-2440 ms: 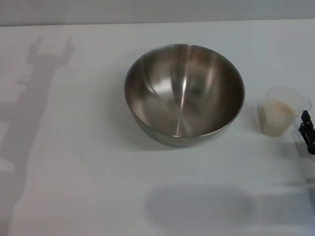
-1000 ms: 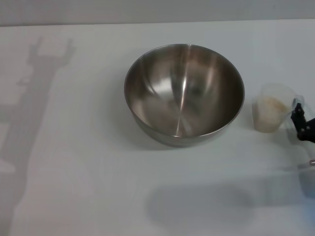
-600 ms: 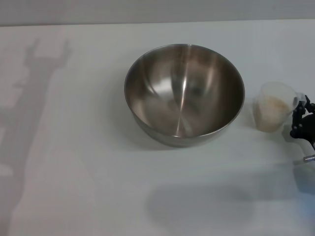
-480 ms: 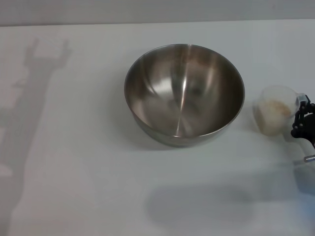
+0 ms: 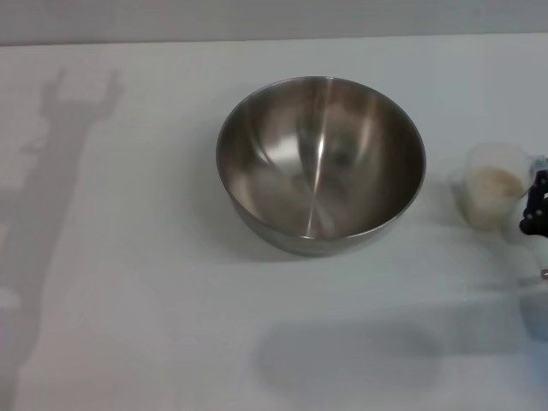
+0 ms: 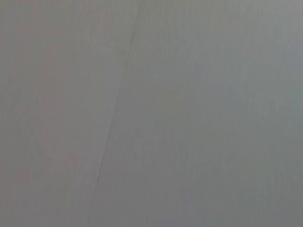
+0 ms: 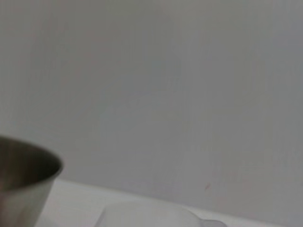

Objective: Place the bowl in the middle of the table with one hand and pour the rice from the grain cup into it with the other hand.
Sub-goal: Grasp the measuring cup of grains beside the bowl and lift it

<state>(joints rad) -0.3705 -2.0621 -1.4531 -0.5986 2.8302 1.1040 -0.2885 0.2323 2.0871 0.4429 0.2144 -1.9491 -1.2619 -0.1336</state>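
Risk | right gripper (image 5: pixel 537 214) beside cup (image 5: pixel 491 185), grip unclear I think | rice (image 5: pixel 494 182) could spill short of bowl (image 5: pixel 320 164)

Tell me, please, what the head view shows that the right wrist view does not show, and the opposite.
Only the head view shows the rice inside the grain cup, the right gripper beside that cup at the right edge, the bowl's empty inside, and an arm's shadow on the table. Only the right wrist view shows more than a strip of the plain wall behind. Both show the bowl and the grain cup.
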